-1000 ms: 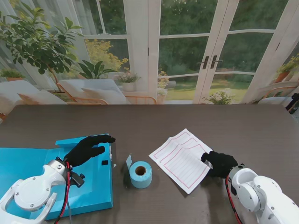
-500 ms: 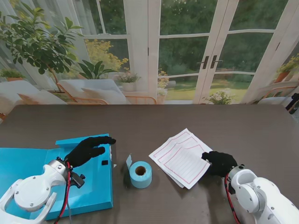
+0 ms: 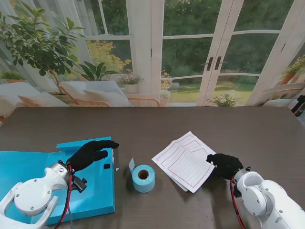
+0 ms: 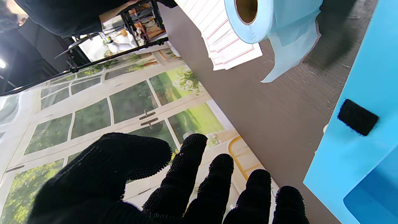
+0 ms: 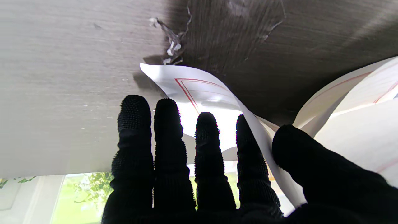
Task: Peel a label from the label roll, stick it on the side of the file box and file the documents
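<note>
The blue file box [image 3: 43, 174] lies open and flat at the left; its flap [image 4: 370, 77] carries a black fastener patch [image 4: 357, 117]. My left hand [image 3: 90, 152] hovers over that flap, fingers [image 4: 189, 174] spread and holding nothing. The pale blue label roll [image 3: 143, 178] stands just right of the box with a loose label tail [image 4: 279, 59] hanging off it. The red-lined documents [image 3: 183, 161] lie right of the roll. My right hand [image 3: 224, 165] is at their right corner. There the top sheet [image 5: 202, 93] curls off the table, pinched between thumb and index finger [image 5: 252, 155].
Dark wooden table [image 3: 190, 124] stretches away to the windows. A small scrap of clear film [image 5: 172, 43] lies on the table beyond the lifted sheet. A sheet lower in the stack [image 3: 182, 187] pokes out at the near edge.
The right hand has drawn the top sheets slightly up and away from me, exposing a lower sheet at the stack's near corner. The left hand and roll have stayed put.
</note>
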Action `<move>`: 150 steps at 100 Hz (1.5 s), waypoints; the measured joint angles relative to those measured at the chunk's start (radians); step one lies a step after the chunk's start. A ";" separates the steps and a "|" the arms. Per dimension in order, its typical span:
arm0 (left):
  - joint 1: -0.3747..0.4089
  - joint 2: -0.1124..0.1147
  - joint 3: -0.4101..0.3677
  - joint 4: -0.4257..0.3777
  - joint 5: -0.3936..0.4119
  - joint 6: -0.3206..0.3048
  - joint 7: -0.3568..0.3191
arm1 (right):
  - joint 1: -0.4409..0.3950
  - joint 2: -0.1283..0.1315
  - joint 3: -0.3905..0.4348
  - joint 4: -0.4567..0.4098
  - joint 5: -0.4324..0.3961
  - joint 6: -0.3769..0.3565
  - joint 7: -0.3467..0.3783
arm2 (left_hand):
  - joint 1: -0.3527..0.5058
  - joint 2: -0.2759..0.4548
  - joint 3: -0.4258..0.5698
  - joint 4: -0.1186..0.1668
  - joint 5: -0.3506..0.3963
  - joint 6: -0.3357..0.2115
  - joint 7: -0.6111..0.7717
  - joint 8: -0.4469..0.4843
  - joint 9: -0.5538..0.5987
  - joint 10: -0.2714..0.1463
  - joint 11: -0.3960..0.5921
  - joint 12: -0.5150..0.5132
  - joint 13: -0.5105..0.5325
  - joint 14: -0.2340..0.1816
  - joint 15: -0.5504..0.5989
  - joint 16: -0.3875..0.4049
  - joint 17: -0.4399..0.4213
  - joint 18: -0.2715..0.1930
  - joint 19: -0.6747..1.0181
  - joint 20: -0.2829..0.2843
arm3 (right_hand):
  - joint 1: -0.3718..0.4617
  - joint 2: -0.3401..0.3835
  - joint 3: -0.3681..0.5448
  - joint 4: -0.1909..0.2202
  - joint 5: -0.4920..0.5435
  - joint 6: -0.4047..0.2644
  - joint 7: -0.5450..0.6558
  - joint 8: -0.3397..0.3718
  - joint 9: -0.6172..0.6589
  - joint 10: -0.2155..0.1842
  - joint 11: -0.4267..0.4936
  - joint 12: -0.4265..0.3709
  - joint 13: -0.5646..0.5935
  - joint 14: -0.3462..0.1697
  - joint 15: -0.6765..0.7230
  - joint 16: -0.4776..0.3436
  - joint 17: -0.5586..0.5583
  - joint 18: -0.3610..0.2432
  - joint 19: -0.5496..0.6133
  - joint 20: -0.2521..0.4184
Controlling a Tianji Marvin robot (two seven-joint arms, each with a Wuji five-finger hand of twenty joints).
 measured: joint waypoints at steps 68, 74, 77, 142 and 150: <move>-0.002 0.002 -0.004 -0.010 -0.002 0.025 -0.012 | -0.016 -0.003 0.038 -0.008 0.024 -0.041 -0.082 | 0.000 0.000 0.000 0.000 -0.001 0.012 -0.003 0.000 -0.013 0.012 -0.002 -0.001 -0.002 0.000 -0.001 0.000 -0.001 0.000 0.000 0.010 | -0.004 -0.071 0.054 -0.050 0.227 0.019 0.054 -0.019 0.211 -0.001 -0.006 0.000 0.169 -0.001 0.045 0.021 0.000 0.024 0.079 -0.009; -0.003 0.002 -0.004 -0.010 -0.003 0.029 -0.013 | -0.014 -0.007 0.033 0.005 0.023 -0.044 -0.137 | 0.000 0.000 0.000 0.000 -0.001 0.012 -0.005 0.000 -0.013 0.012 -0.002 -0.001 -0.014 0.000 -0.003 0.000 -0.001 0.000 0.000 0.010 | 0.009 -0.117 0.090 -0.071 0.270 0.019 0.086 -0.040 0.288 -0.011 -0.017 0.000 0.234 -0.003 0.052 0.022 0.000 0.024 0.117 -0.026; -0.003 0.002 -0.004 -0.010 -0.003 0.030 -0.014 | -0.013 -0.009 0.032 0.010 0.021 -0.046 -0.153 | 0.001 0.019 0.003 0.000 -0.001 0.013 -0.005 0.000 -0.013 0.012 -0.002 -0.001 -0.014 0.000 -0.003 0.000 -0.001 0.000 0.000 0.010 | 0.014 -0.142 0.107 -0.079 0.297 0.019 0.101 -0.050 0.337 -0.011 -0.026 0.000 0.264 -0.007 0.056 0.022 0.000 0.024 0.132 -0.029; -0.019 0.005 0.001 -0.009 0.000 0.059 -0.030 | -0.013 -0.042 0.051 -0.009 0.040 -0.039 -0.299 | 0.009 0.038 0.004 0.000 -0.013 0.033 -0.009 0.000 -0.013 0.023 -0.002 -0.001 -0.014 0.013 -0.006 0.000 -0.003 -0.001 0.000 0.010 | 0.020 -0.325 0.259 -0.137 0.421 -0.001 0.212 -0.078 0.563 -0.019 -0.092 -0.002 0.476 -0.042 0.093 0.083 0.002 0.024 0.264 -0.081; -0.024 0.005 0.004 -0.008 -0.001 0.062 -0.031 | -0.008 -0.044 0.051 -0.010 0.037 -0.040 -0.308 | 0.009 0.038 0.004 0.000 -0.013 0.034 -0.009 0.000 -0.013 0.024 -0.002 -0.001 -0.014 0.013 -0.006 0.000 -0.003 -0.001 0.000 0.010 | 0.019 -0.339 0.259 -0.139 0.422 -0.006 0.218 -0.079 0.596 -0.020 -0.093 -0.002 0.488 -0.045 0.097 0.092 0.002 0.024 0.274 -0.082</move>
